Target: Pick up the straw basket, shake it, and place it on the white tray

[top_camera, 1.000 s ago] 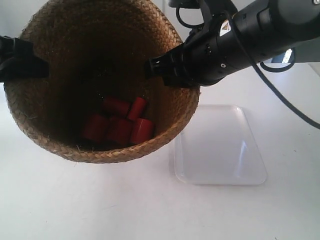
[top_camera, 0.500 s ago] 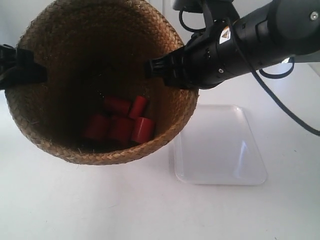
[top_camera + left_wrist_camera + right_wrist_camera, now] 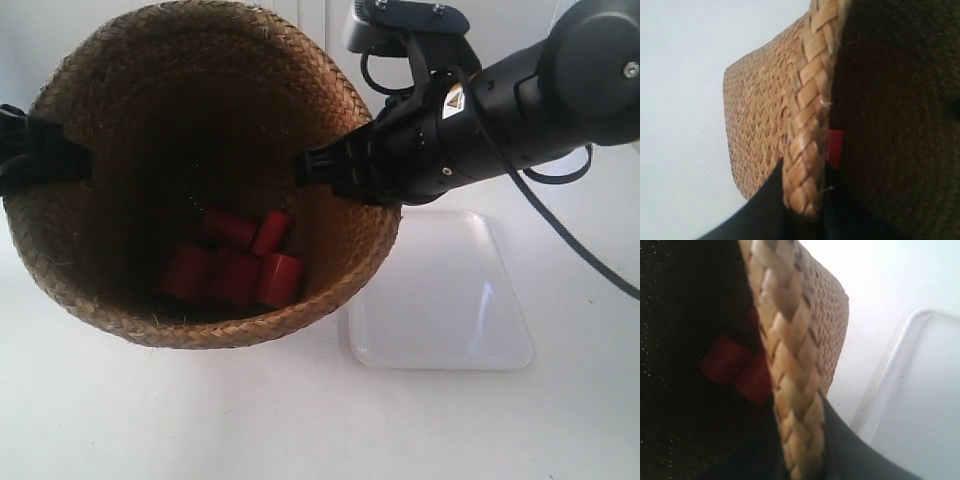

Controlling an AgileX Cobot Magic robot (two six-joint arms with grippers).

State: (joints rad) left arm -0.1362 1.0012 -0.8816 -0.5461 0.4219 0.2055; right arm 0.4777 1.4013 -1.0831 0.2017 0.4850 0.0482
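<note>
The straw basket (image 3: 120,110) hangs above the table, left of the white tray (image 3: 450,300), with its mouth toward the exterior camera. Several red cylinders (image 3: 235,265) lie in its dark bottom. My left gripper (image 3: 70,155) is shut on the braided rim at the exterior view's left. Its black fingers pinch the rim (image 3: 807,100), one inside and one outside, at the left gripper (image 3: 802,200). My right gripper (image 3: 305,165) is shut on the opposite rim (image 3: 785,340). That right gripper (image 3: 802,450) has the tray (image 3: 925,390) beside it.
A white table (image 3: 300,420) lies under everything. The black arm (image 3: 500,110) at the exterior view's right reaches over the tray's far end, with a cable (image 3: 570,230) looping down above it. Red cylinders (image 3: 735,365) show inside the basket wall.
The basket and both arms have sunk a little in the exterior view, and its far rim now shows fully. The red cylinders have shifted slightly. Both grips are unchanged.
</note>
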